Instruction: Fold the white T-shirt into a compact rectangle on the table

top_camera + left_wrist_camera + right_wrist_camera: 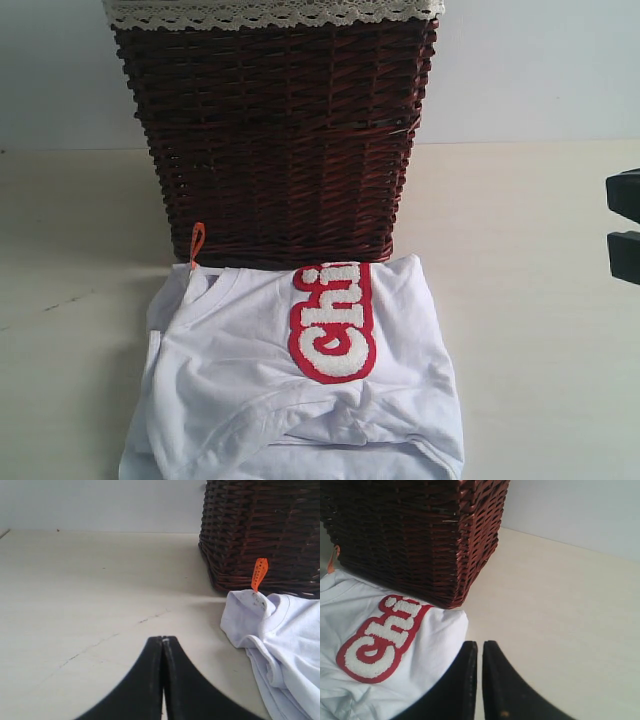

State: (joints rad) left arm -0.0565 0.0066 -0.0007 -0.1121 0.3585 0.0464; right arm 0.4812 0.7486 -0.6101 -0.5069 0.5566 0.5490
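Your two grippers, left (163,639) and right (480,644), are closed and hold nothing. Beyond them one white T-shirt (240,400) lies rumpled and part-folded on the table (540,350), its top edge against the single wicker basket (275,140). Expect light, soft, floppy cloth, so pinch it at a hem corner.

The T-shirt (300,400) is laid on the table (530,300), directly before the basket (275,140); its far edge is set against the basket's base.
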